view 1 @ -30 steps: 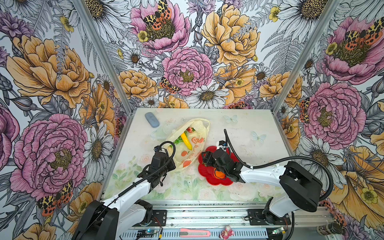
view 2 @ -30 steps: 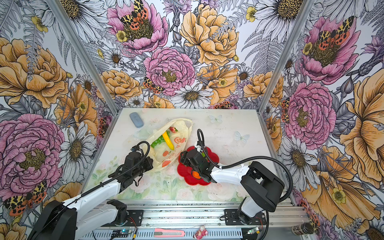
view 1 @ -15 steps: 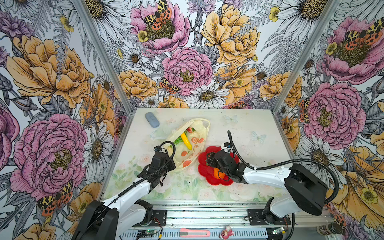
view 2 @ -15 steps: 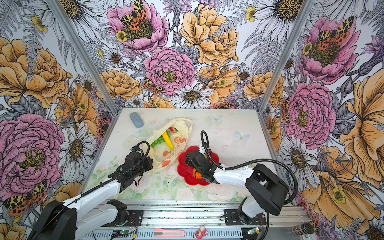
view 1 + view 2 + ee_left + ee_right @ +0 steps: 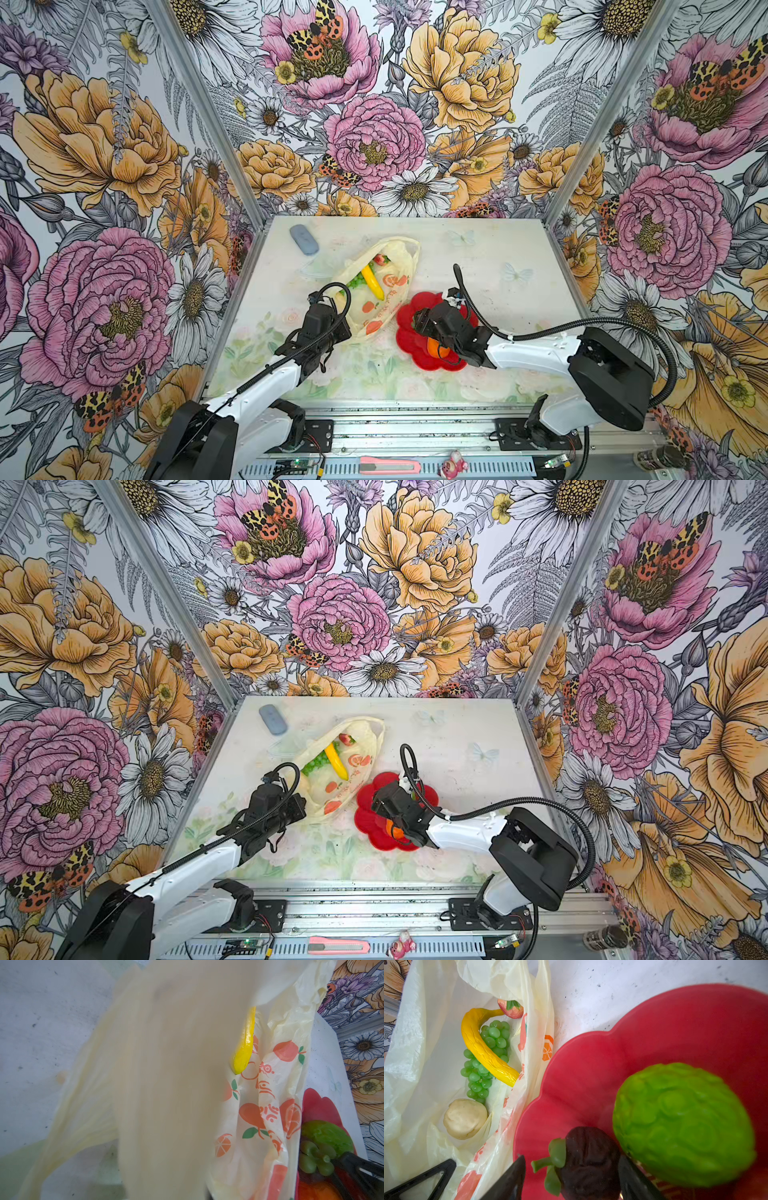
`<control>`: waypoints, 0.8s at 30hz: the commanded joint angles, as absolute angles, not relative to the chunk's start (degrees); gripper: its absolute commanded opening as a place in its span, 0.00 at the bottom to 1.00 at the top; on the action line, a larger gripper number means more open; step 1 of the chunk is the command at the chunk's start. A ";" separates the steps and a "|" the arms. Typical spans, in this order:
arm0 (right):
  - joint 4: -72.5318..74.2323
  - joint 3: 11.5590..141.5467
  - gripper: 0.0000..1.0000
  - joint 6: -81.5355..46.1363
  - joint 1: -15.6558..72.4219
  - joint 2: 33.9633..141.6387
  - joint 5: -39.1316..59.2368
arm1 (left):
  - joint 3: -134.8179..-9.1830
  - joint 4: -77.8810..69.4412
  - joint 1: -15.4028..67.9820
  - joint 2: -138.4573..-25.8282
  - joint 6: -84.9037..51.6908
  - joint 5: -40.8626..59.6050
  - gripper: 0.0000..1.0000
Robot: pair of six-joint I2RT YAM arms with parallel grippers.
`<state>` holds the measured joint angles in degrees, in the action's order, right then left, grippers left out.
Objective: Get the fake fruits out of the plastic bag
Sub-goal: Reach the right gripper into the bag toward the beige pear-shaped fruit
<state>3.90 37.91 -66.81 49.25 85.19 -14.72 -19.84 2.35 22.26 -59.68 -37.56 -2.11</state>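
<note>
The plastic bag lies open mid-table. Inside it are a yellow banana, green grapes, a strawberry and a cream piece. My left gripper is shut on the bag's near edge, and bag film covers most of the left wrist view. My right gripper is open over the red plate. A dark brown fruit rests on the plate between its fingers, touching one and clear of the other. A bumpy green fruit and an orange also lie on the plate.
A blue-grey oblong object lies at the back left corner of the table. A pink utility knife and a small pink figure sit on the front rail. Floral walls close in three sides.
The right arm's elbow has swung to the right and its gripper has drawn slightly toward the front over the plate. The left arm and the bag have stayed put.
</note>
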 commanded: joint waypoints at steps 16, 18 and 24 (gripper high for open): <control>0.70 40.20 0.75 -62.09 49.13 78.96 -16.63 | -21.55 2.89 21.70 -59.33 -36.25 -3.05 0.00; 0.70 40.92 0.75 -60.90 49.25 78.22 -16.61 | -21.70 2.97 21.71 -59.33 -36.21 -3.00 0.00; 0.55 45.58 0.75 -55.24 49.33 79.00 -15.85 | -22.63 3.77 21.69 -59.57 -35.52 -2.81 0.00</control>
